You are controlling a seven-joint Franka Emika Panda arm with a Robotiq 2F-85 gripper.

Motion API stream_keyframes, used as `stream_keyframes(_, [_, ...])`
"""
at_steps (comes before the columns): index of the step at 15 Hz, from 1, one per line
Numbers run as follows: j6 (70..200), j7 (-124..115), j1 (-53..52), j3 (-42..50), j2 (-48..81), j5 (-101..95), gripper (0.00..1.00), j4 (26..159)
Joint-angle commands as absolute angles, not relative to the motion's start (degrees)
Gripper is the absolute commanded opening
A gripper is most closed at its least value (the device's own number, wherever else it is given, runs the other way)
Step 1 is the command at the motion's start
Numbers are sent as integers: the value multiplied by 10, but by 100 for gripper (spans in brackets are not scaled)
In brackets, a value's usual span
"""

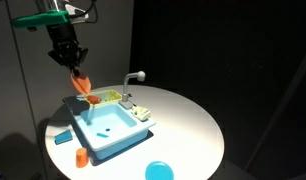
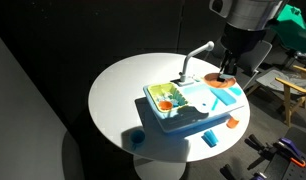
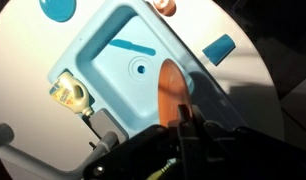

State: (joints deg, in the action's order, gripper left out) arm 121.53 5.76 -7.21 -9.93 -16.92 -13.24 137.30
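Orange plastic piece (image 3: pixel 173 88) pinched in tool (image 3: pixel 184 120), hanging over toy sink (image 3: pixel 103 45).
Looks light, stiff, slick; tool is clamped on one edge, a hold nearer the middle is likely steadier.

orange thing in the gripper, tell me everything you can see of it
The orange thing is a smooth, round, shallow plate, plastic by the look, with no markings showing. The gripper is shut on one edge, so it hangs tilted, free edge down, over the light blue toy sink on the round white table. Only the gripper plainly touches it; whether its lower edge meets the sink cannot be told.
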Motion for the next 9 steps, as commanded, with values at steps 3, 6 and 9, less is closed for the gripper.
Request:
stream_keyframes(3, [1226, -12, -54, -99, -178, -203, 1, 1393])
stream_keyframes(6, [1230, -42, -39, -97, -167, -248, 1, 1394])
stream_keyframes(9, [1231, -69, -23, -92, -161, -283, 1, 1398])
